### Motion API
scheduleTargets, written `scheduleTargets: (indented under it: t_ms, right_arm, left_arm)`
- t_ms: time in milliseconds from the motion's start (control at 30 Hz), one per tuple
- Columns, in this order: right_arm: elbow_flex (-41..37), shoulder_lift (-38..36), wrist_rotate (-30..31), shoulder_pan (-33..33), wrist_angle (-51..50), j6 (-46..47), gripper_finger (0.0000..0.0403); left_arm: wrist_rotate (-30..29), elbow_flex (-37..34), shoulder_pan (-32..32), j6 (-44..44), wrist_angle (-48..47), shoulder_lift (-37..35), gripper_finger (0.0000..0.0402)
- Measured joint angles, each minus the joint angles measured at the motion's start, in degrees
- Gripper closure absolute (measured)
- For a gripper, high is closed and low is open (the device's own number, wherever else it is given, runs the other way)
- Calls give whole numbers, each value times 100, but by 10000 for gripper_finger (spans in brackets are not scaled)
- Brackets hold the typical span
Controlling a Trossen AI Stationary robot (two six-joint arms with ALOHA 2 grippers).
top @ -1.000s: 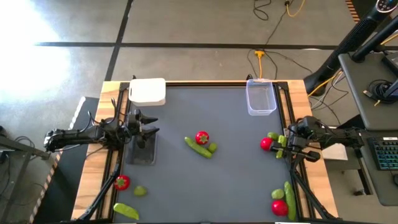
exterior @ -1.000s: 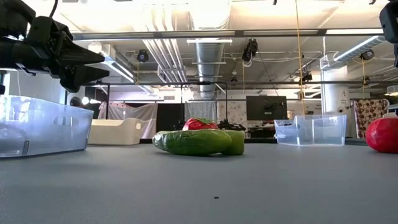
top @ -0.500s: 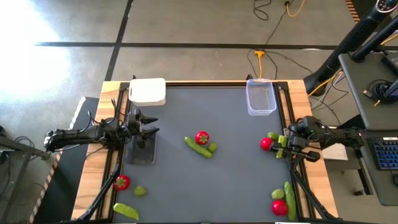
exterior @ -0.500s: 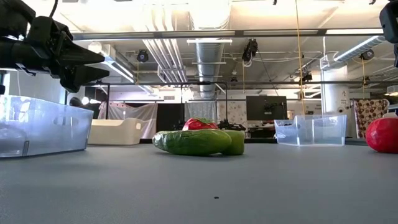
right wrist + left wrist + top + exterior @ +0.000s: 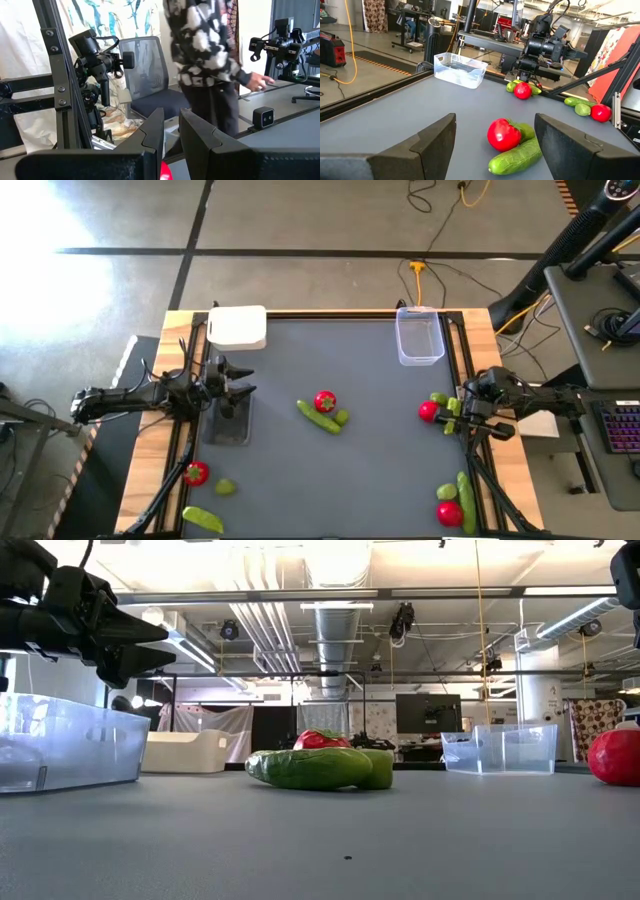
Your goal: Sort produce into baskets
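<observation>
A: Which step is this?

B: The start, I'd judge. The left hand [image 5: 238,390] hangs wide and empty over the shallow dark grey tray [image 5: 229,426]; the right hand [image 5: 458,413], closed on nothing, waits beside a red piece.

A: Next?

B: Reach for the round red green-topped piece [image 5: 324,401] mid-bench.

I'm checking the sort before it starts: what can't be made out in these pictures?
- Dark grey tray, high view: left gripper covers part, contents unclear.
- White tub, high view: inside not visible.
- Red piece, right wrist view: mostly hidden behind the right gripper, which is shut.
</observation>
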Motion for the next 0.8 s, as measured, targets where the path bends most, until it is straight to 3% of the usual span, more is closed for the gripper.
scheduleTargets:
  t_ms: [800]
  right_arm:
    - [0, 0, 1, 0, 0, 0, 351]
  left_arm:
    - [0, 0, -1, 258, 0, 0, 148]
